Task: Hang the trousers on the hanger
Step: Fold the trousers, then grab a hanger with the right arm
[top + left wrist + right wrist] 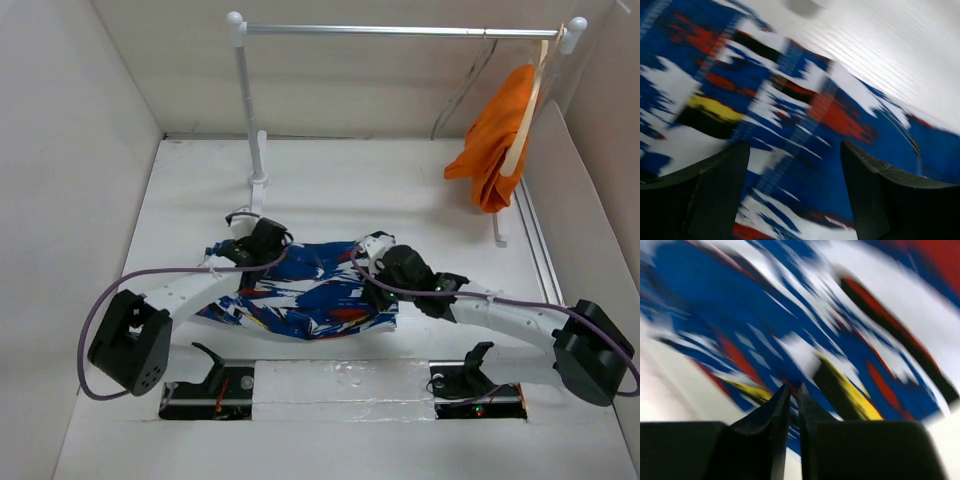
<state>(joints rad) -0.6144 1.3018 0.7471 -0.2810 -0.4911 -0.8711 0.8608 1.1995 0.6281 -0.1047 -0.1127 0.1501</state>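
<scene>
Blue, red-white-streaked trousers, seemingly

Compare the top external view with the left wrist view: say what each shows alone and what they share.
Only the top external view shows the rail, the orange garment hanging from it, the left arm, the right arm and the whole outline of the trousers. Only the left wrist view shows the left gripper with its fingers spread apart over the cloth, and the print up close, though blurred. Both show the trousers lying on the white table.
</scene>
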